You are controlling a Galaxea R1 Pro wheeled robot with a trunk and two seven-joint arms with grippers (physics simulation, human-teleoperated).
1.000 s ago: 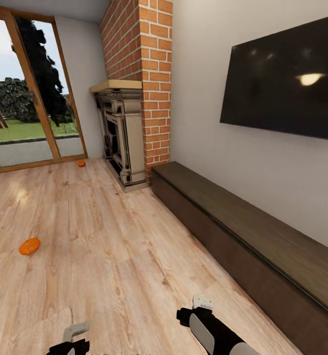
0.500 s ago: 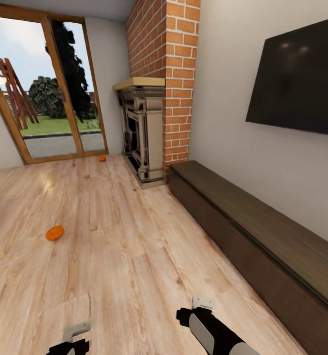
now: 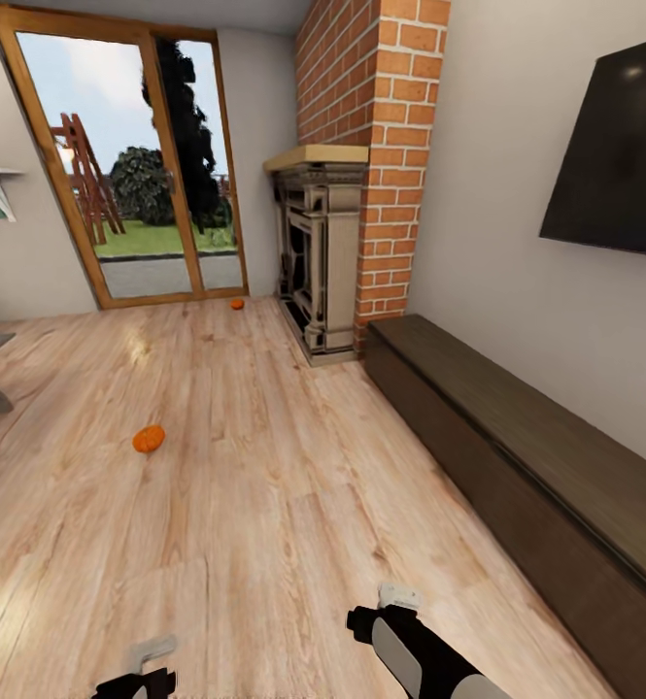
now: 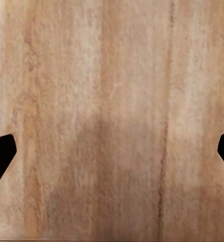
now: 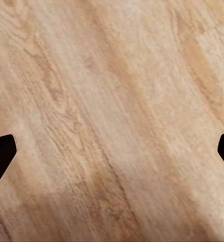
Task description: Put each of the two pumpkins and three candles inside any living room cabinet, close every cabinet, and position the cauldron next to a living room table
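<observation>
Your camera has swung left over the last second: the television has slid toward the right edge, the glass door now fills the upper left of the frame, and the whole room shifted with it, so nothing on the floor moved itself.

2 pumpkins lie on the wood floor. The near pumpkin sits at left of centre, well apart from everything; the far pumpkin rests in the upper middle, near the door sill and the fireplace. The cabinet runs along the right side under the television, both drawer fronts flush, so it looks closed. I can make out no candle or cauldron here.

Your left tool and right tool each hang over bare floor with the tips spread wide at the frame edges and nothing between them.

You seem to be in the search-and-approach step, with no item stowed as far as these views tell. Next, I'd drive toward the near pumpkin, lower the trunk, and bring 1 wide tool down around it.
</observation>
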